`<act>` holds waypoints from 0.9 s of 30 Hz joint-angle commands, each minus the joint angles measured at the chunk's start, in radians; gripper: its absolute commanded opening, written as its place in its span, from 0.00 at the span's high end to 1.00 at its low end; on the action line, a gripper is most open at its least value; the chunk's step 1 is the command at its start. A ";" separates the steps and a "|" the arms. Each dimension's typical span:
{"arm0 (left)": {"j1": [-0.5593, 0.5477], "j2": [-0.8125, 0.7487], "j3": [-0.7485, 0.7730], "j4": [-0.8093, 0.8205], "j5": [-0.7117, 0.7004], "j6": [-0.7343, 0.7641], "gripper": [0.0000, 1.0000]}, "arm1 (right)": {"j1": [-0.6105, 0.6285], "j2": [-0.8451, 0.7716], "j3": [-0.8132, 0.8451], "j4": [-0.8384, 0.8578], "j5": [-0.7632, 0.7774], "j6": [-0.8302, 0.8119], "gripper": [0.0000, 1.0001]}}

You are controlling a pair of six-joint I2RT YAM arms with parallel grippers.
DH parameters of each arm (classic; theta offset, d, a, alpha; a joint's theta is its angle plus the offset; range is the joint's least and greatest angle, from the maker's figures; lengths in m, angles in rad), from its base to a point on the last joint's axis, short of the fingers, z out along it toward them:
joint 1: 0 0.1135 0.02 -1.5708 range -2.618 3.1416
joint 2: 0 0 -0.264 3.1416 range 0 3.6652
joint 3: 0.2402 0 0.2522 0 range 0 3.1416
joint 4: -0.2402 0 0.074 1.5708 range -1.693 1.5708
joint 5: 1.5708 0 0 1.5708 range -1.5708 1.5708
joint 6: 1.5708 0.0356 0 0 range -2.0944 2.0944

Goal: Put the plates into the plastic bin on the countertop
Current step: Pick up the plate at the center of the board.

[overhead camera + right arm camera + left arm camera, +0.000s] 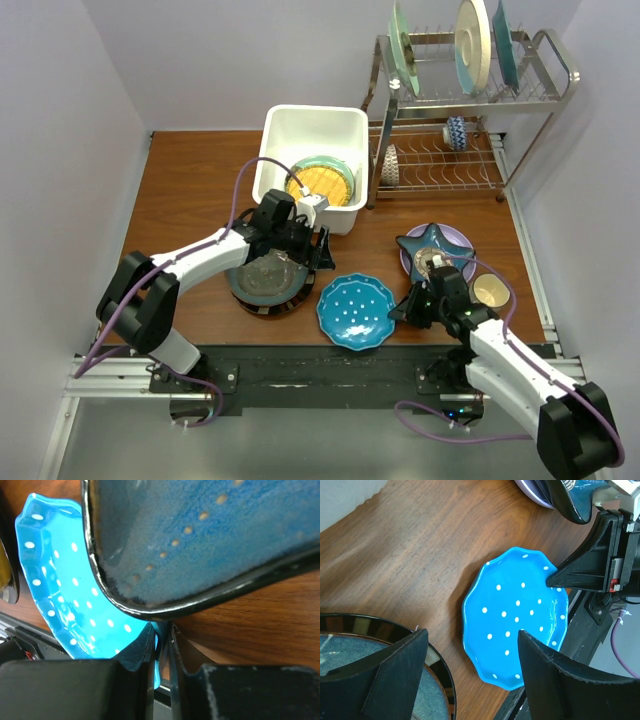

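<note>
The right gripper (161, 632) has its jaws clamped on the rim of the blue dotted plate (355, 311), which sits on the counter (190, 200) near the front rail. The left gripper (322, 258) hangs, jaws apart and empty, beside a stack of plates (262, 285). Behind them, the white bin (300, 125) holds an orange dotted plate (322, 184).

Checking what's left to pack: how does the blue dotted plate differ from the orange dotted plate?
The blue dotted plate lies on the countertop; the orange dotted plate is already in the plastic bin. The blue dotted plate sits on bare wood; the orange dotted plate on a mint plate. Both face up.
</note>
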 commanded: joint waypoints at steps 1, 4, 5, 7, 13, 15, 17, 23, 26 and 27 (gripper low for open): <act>-0.006 -0.010 0.035 0.006 0.004 0.016 0.24 | 0.012 -0.022 -0.005 -0.055 0.079 -0.006 1.00; -0.007 -0.021 0.038 0.003 0.013 0.014 0.24 | 0.012 -0.052 -0.002 -0.069 0.082 -0.003 1.00; -0.007 -0.024 0.036 0.008 0.021 0.014 0.24 | 0.014 -0.069 0.001 -0.072 0.079 -0.002 1.00; -0.007 -0.027 0.032 0.012 0.042 0.013 0.24 | 0.015 -0.086 0.006 -0.084 0.078 -0.003 1.00; -0.004 -0.016 0.013 0.040 0.088 0.008 0.23 | 0.014 -0.167 0.030 -0.098 0.058 0.000 1.00; -0.006 -0.012 0.006 0.051 0.104 0.008 0.23 | 0.014 -0.195 0.035 -0.103 0.053 0.001 1.00; -0.006 -0.009 0.003 0.063 0.133 0.008 0.23 | 0.014 -0.210 0.039 -0.112 0.053 0.004 1.00; -0.006 0.025 -0.007 0.072 0.210 0.013 0.23 | 0.014 -0.267 0.052 -0.130 0.052 0.012 1.00; -0.006 0.052 -0.014 0.075 0.237 0.017 0.23 | 0.012 -0.307 0.067 -0.149 0.064 0.012 1.00; -0.006 0.059 -0.020 0.083 0.246 0.017 0.23 | 0.014 -0.315 0.071 -0.153 0.067 0.011 1.00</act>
